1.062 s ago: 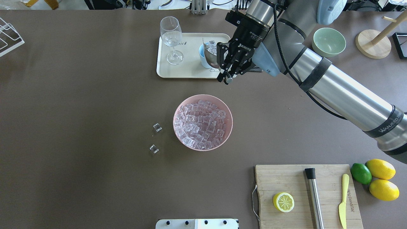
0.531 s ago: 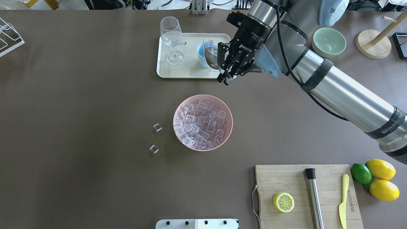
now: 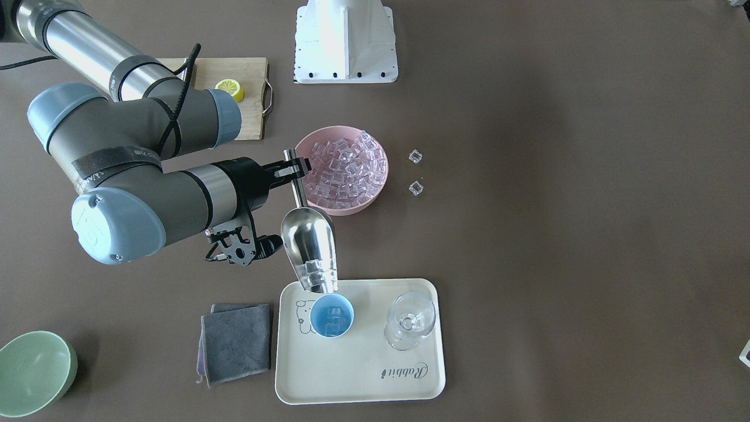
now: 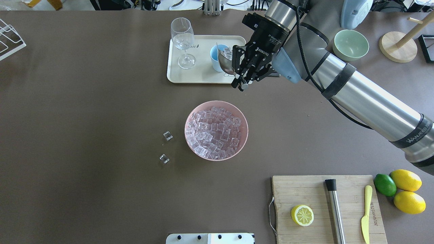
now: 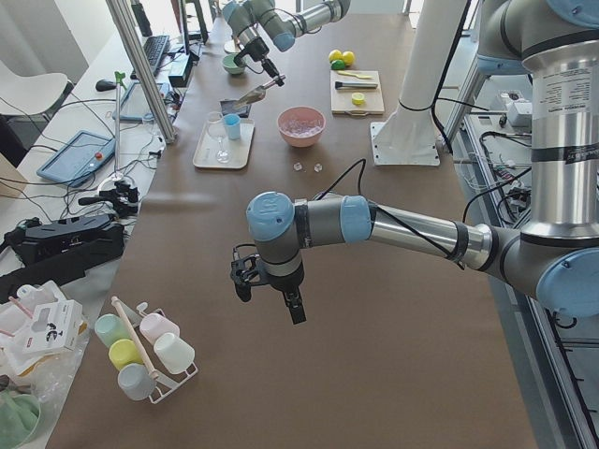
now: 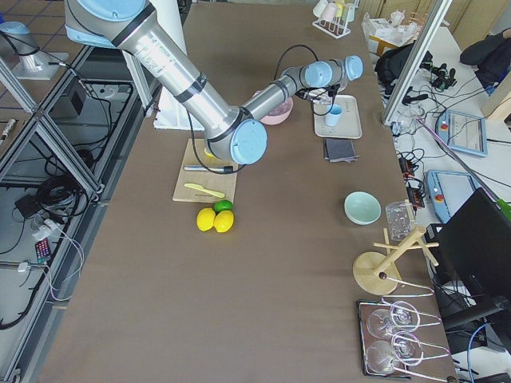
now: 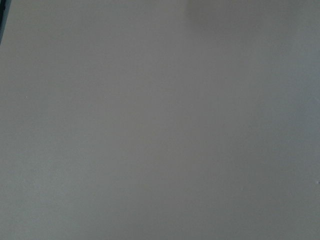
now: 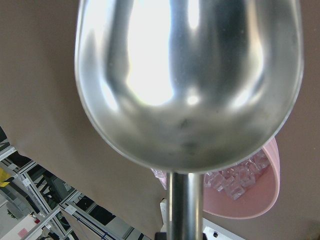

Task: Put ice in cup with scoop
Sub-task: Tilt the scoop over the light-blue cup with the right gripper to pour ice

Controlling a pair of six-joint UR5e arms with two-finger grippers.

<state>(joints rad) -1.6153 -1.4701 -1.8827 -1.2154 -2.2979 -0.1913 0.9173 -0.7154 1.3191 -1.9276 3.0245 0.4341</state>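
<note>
With our right gripper [image 3: 291, 169] clamped on the scoop [image 3: 310, 246] above the cup [image 3: 318, 321], and our left gripper [image 5: 270, 292] hanging empty with its jaws wide open, fast-sliding ice [image 3: 314, 272] could bounce out beside the cup.

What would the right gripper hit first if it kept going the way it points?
Likely the pink bowl of ice: the right gripper, shut on the scoop handle, points at it, though it may pass above.

Shiny steel scoop [image 3: 309, 246]: centre of front view, tilted mouth-down just above cup [image 3: 331, 316], handle pointing up-frame, few cubes at lip. Light-blue cup upright, lower centre, cubes inside. Clear ice [image 4: 215, 132] heaped mid-frame overhead; two loose cubes left of heap.
</note>
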